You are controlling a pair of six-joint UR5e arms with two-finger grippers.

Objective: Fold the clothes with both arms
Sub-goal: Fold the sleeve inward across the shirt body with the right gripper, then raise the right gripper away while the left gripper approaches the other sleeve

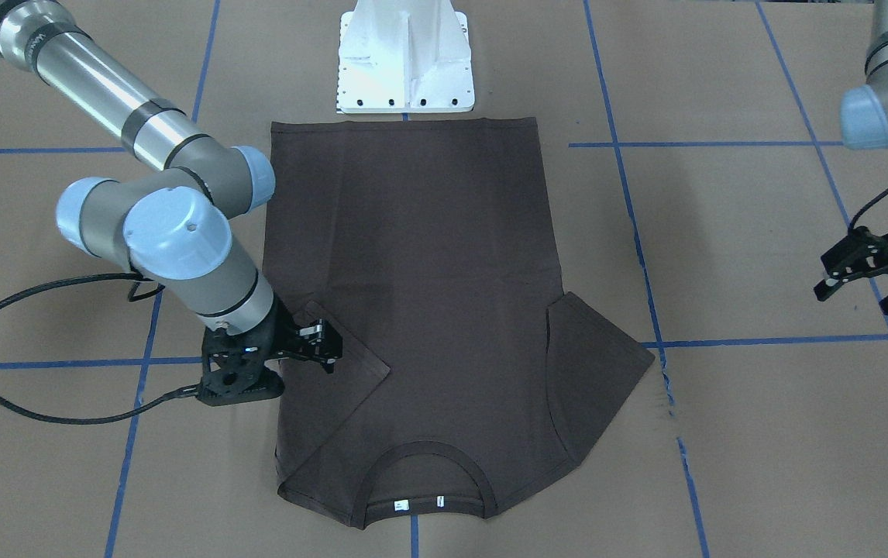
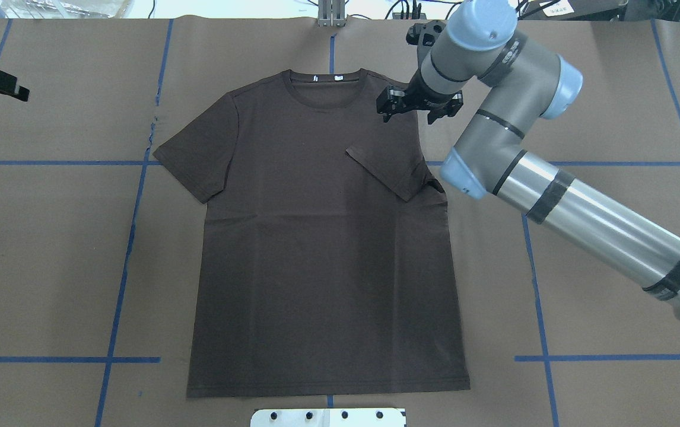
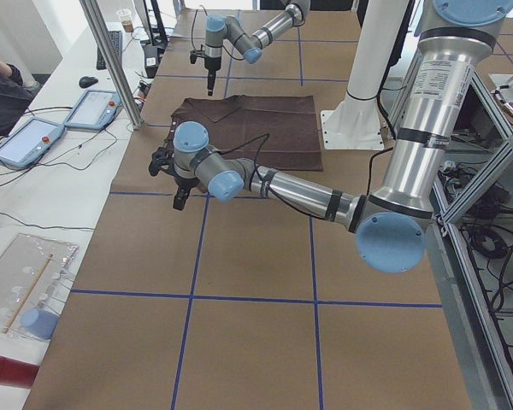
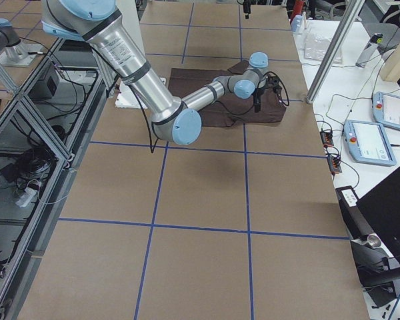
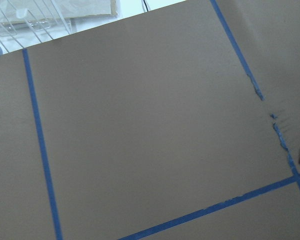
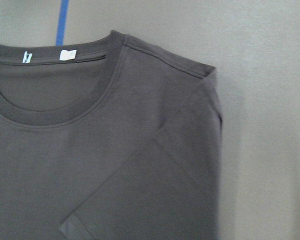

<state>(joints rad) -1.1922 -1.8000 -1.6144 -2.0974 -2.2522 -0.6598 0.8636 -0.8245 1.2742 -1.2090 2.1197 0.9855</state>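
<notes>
The dark brown T-shirt [image 2: 316,249] lies flat on the table, collar [image 2: 325,89] with white tags on the far side from the robot. The sleeve [image 2: 390,163] on my right side is folded inward over the chest. The other sleeve [image 2: 197,154] lies spread out flat. My right gripper [image 2: 414,110] is open and empty, hovering over the shoulder beside the folded sleeve; it also shows in the front view [image 1: 324,345]. The right wrist view shows the collar and folded sleeve [image 6: 140,190]. My left gripper [image 1: 862,291] is open and empty, well off to the side of the shirt.
The white pedestal base [image 1: 405,62] stands at the shirt's hem. Blue tape lines [image 2: 126,237] cross the brown paper table. A black cable [image 1: 25,372] loops from the right wrist. Teach pendants [image 3: 26,141] lie on a side table beyond the far edge.
</notes>
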